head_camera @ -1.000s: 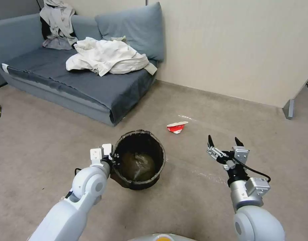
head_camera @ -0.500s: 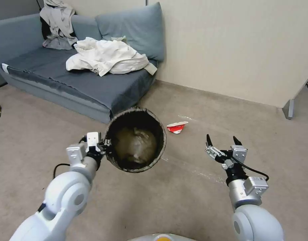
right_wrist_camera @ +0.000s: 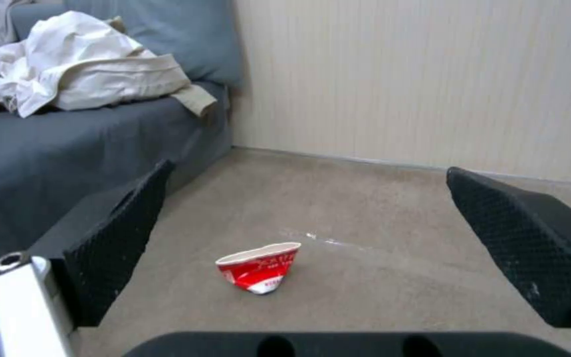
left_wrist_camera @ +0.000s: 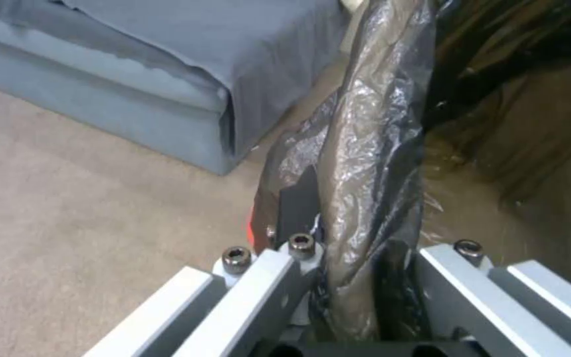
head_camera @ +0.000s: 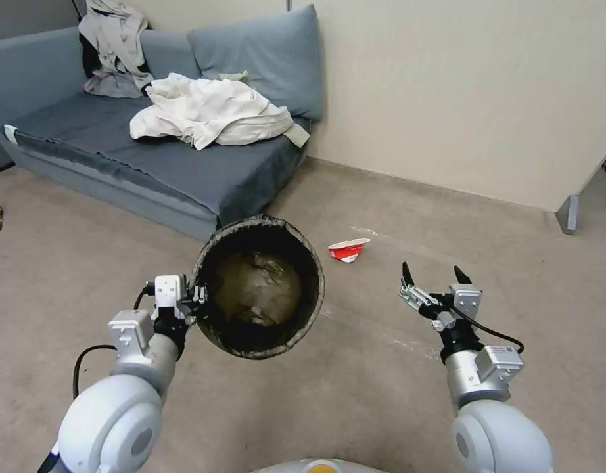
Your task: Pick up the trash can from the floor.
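Dark bag rim pinched by the left gripper (head_camera: pixel 199 295) keeps the trash can (head_camera: pixel 258 288) hanging clear of the floor (head_camera: pixel 369 387); the right gripper (head_camera: pixel 434 276) idles, fingers spread.

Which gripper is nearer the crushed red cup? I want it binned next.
Right. The right gripper hovers open well above and back from the crushed red cup; the left gripper is farther off, clamped on the trash can rim.

**Trash can raised above the floor**

The trash can (head_camera: pixel 258 287), a small round bin lined with a dark, translucent bag folded over its rim, hangs clear of the floor (head_camera: pixel 355 387). It tilts, its open mouth facing the head camera. The floor is flat, beige-grey, with faint whitish scuff marks.
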Robot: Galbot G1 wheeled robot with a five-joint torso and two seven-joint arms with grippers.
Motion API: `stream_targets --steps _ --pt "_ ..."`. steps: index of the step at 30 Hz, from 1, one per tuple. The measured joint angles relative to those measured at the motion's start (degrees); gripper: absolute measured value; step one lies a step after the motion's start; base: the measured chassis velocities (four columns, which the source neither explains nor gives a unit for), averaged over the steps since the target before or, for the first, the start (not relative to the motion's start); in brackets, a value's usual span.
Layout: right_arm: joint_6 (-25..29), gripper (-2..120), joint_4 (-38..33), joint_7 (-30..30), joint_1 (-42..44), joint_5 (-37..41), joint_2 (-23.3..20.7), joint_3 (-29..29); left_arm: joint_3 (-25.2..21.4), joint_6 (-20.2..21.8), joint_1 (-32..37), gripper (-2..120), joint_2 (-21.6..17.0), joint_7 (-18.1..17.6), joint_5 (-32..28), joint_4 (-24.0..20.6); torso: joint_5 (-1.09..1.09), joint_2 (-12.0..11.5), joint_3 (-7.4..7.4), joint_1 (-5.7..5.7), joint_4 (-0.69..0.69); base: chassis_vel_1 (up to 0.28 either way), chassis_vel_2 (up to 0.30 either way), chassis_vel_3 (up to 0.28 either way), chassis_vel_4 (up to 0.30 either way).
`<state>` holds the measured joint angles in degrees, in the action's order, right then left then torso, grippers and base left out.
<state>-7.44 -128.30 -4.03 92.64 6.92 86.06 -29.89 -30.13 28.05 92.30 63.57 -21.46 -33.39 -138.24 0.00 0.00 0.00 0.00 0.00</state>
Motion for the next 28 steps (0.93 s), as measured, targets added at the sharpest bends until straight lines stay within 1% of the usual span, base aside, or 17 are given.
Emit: stream_targets --steps 4,12,28 --pt "0.0 100 0.02 0.0 -0.03 -0.02 0.17 0.02 -0.07 -0.5 0.43 1 0.25 0.84 0.88 -0.16 0.0 0.0 0.0 0.0 0.0 0.0 0.0 0.0 0.0" --pt "0.02 100 -0.05 0.0 0.11 -0.04 0.1 -0.15 0.65 -0.78 0.44 1 0.39 1.18 2.43 -0.2 0.0 0.0 0.0 0.0 0.0 0.0 0.0 0.0 0.0" --pt "0.01 100 -0.09 0.0 0.06 -0.04 -0.01 -0.1 0.94 -0.42 0.13 1 0.54 1.06 2.39 -0.01 0.0 0.0 0.0 0.0 0.0 0.0 0.0 0.0 0.0"
